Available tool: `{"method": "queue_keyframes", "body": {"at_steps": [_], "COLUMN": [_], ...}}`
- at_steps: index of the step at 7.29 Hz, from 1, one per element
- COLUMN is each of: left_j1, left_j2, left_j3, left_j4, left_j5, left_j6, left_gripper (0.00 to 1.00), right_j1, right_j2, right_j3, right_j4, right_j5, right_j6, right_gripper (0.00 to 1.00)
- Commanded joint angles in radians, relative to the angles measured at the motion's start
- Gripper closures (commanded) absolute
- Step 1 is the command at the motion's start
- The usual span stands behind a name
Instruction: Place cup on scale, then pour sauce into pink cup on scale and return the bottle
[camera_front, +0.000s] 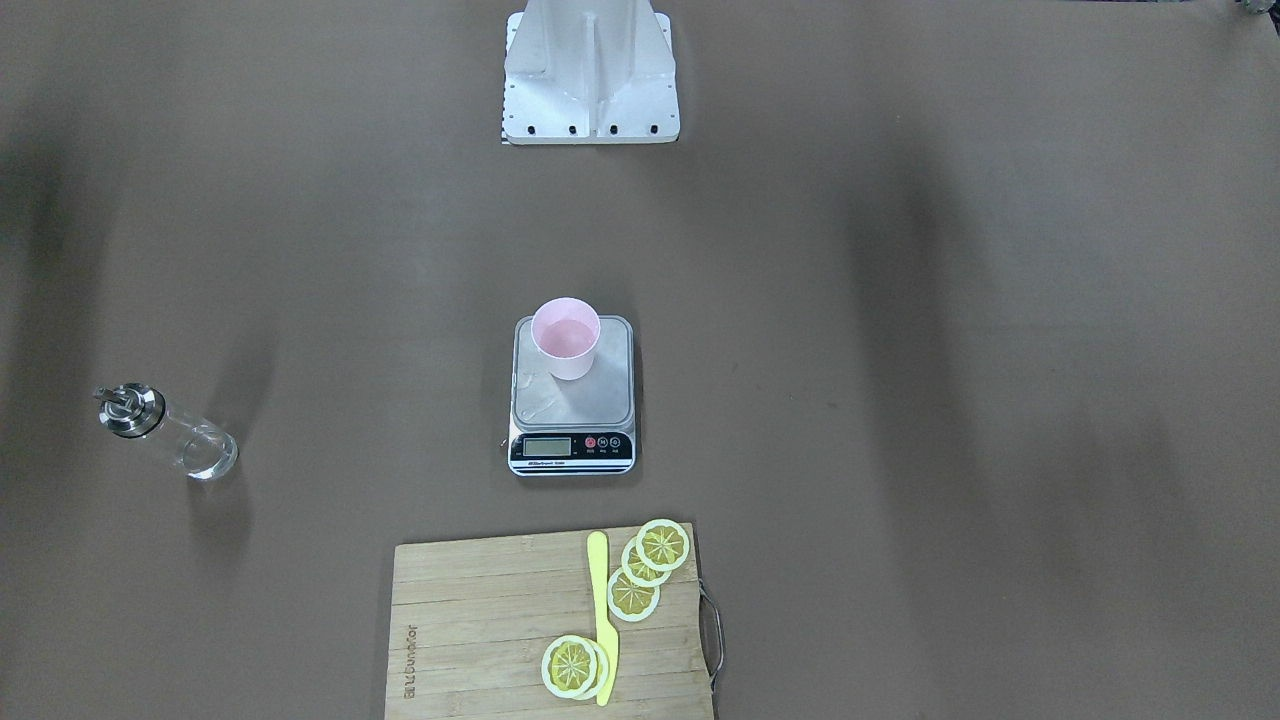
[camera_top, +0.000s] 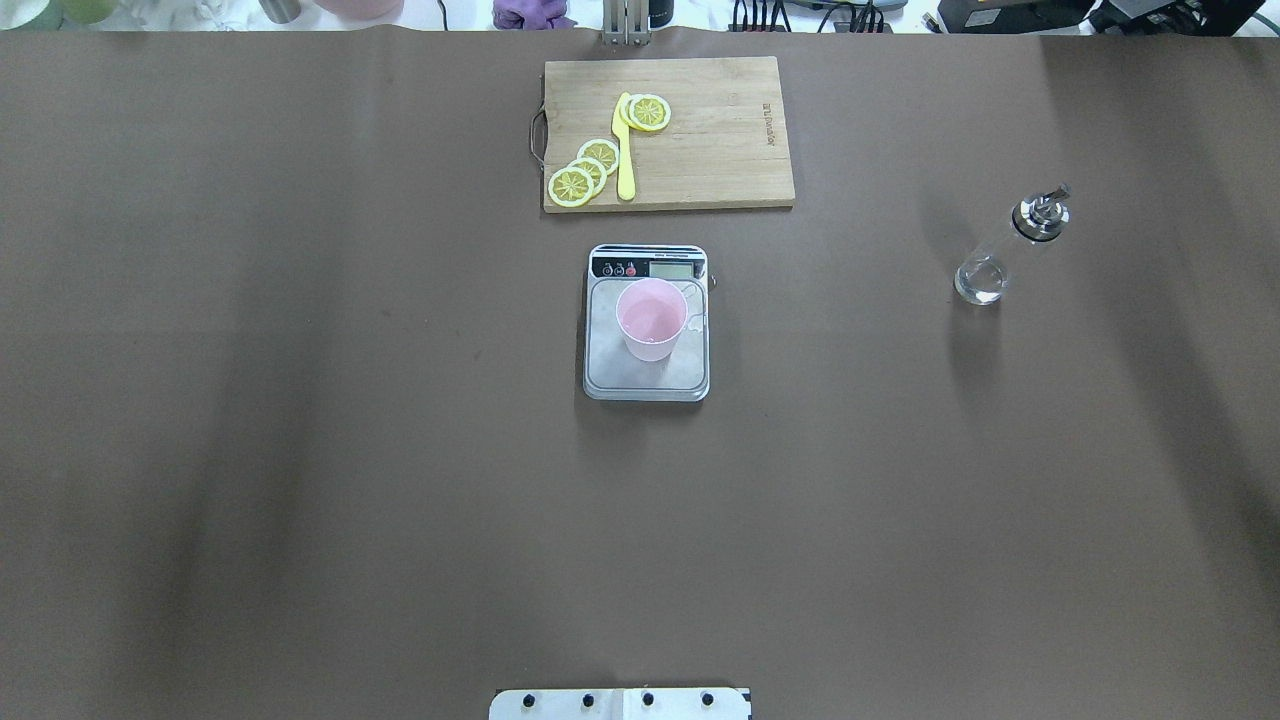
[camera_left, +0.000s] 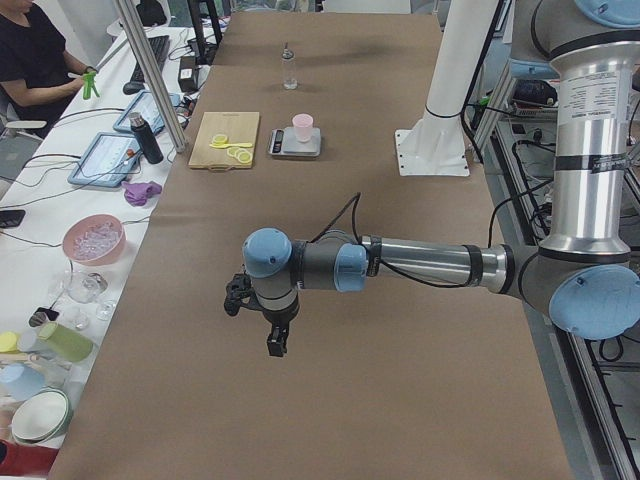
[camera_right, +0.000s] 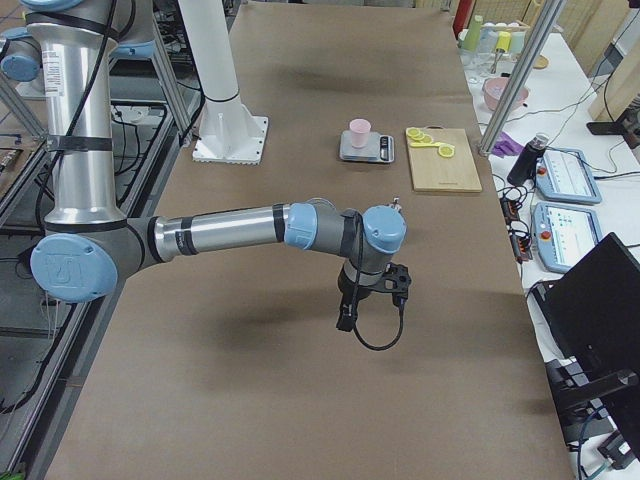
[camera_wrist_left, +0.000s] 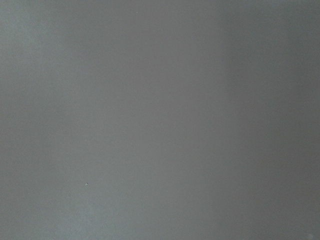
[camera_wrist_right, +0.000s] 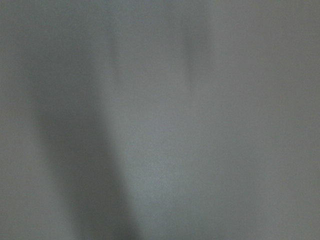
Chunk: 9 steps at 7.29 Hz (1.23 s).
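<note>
The pale pink cup (camera_front: 566, 338) stands upright on the rear part of the steel platform of the scale (camera_front: 590, 400) at the table's middle; both also show in the overhead view, the cup (camera_top: 651, 318) on the scale (camera_top: 610, 375). The clear glass bottle (camera_front: 170, 433) with its metal spout cap stands alone on the robot's right side (camera_top: 1005, 250). My left gripper (camera_left: 237, 296) and my right gripper (camera_right: 398, 279) hang above bare table far out at either end, away from all objects. I cannot tell whether either is open or shut. Both wrist views show only table surface.
A wooden cutting board (camera_front: 480, 630) with lemon slices (camera_front: 633, 596) and a yellow knife (camera_front: 603, 620) lies just beyond the scale, on the operators' side. The robot's white base (camera_front: 590, 80) stands at the near middle edge. Operators' desks with bowls and tablets line the far edge.
</note>
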<state>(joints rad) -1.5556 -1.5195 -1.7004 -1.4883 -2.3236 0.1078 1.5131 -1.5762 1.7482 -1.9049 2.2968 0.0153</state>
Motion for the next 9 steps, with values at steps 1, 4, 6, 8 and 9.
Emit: {"method": "queue_keyframes", "body": {"at_steps": [1, 4, 6, 8, 9], "left_j1": [-0.004, -0.004, -0.004, -0.004, -0.004], "left_j2": [0.004, 0.004, 0.004, 0.004, 0.004], "left_j3": [-0.009, -0.007, -0.005, -0.007, -0.008], "left_j4": [0.017, 0.016, 0.016, 0.016, 0.017], "left_j5": [0.000, 0.000, 0.000, 0.000, -0.002], "left_j6": [0.001, 0.003, 0.001, 0.001, 0.001], "left_gripper": [0.02, 0.02, 0.02, 0.02, 0.02], "right_j1": [0.005, 0.076, 0.090, 0.094, 0.094], "right_j2": [-0.008, -0.007, 0.001, 0.007, 0.007], "right_j3": [-0.003, -0.033, -0.041, -0.038, -0.036], "right_j4": [0.000, 0.000, 0.001, 0.001, 0.003], "right_j5": [0.021, 0.058, 0.058, 0.062, 0.063], "right_j6": [0.000, 0.003, 0.005, 0.002, -0.003], "right_gripper": [0.00, 0.00, 0.00, 0.00, 0.00]}}
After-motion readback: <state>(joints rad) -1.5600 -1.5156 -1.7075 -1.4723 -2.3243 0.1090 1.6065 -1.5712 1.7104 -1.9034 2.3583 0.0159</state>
